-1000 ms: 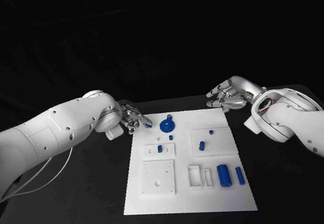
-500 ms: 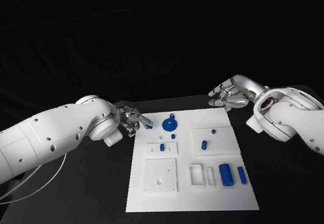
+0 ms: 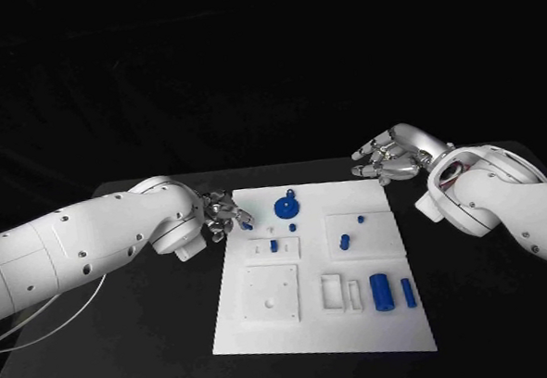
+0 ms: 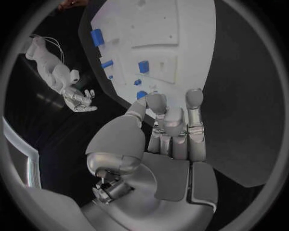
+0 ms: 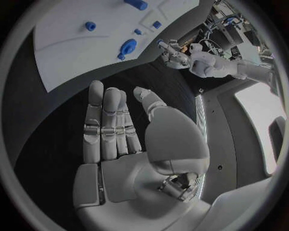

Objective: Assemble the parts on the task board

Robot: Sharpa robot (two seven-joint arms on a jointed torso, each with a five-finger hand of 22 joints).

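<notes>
A small blue part point(image 3: 246, 225) is pinched in the fingertips of the left hand point(image 3: 222, 216) at the left edge of the white task board point(image 3: 321, 332). The right hand point(image 3: 388, 158) is held empty with fingers spread beyond the board's far right corner above the black surface point(image 3: 132, 356).

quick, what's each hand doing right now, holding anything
Left hand: pinches a small blue part at its fingertips, over the task board edge.
Right hand: open, holds nothing.
</notes>
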